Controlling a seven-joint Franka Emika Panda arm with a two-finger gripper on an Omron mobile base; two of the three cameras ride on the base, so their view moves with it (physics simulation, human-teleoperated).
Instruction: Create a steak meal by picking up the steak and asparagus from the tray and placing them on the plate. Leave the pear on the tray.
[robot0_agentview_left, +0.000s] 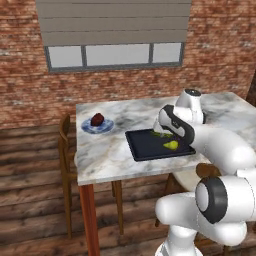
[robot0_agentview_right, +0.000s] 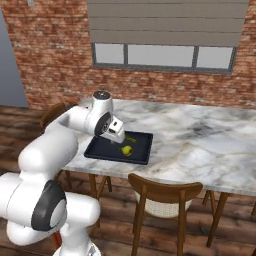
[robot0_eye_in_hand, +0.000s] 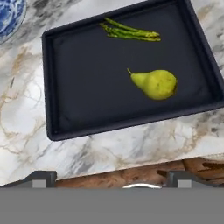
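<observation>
The steak (robot0_agentview_left: 97, 119) lies on the blue and white plate (robot0_agentview_left: 106, 128) at the table's left end; the plate's rim (robot0_eye_in_hand: 8, 19) also shows at the hand view's top left. The black tray (robot0_eye_in_hand: 87, 96) sits in the middle of the table and holds the asparagus (robot0_eye_in_hand: 131, 31) near its far rim and the yellow pear (robot0_eye_in_hand: 155, 83) closer in. My gripper (robot0_eye_in_hand: 111, 180) hovers open above the tray's near edge, with nothing between its fingertips (robot0_eye_in_hand: 41, 178). In the left base view the arm covers part of the asparagus (robot0_agentview_left: 159, 134), and the pear (robot0_agentview_left: 171, 145) lies beside it.
The marble table (robot0_agentview_right: 200, 140) stretches far to the right. A wooden chair (robot0_agentview_right: 165, 192) stands at its near side, another chair (robot0_agentview_left: 65, 135) at the left end. A brick wall with a window runs behind.
</observation>
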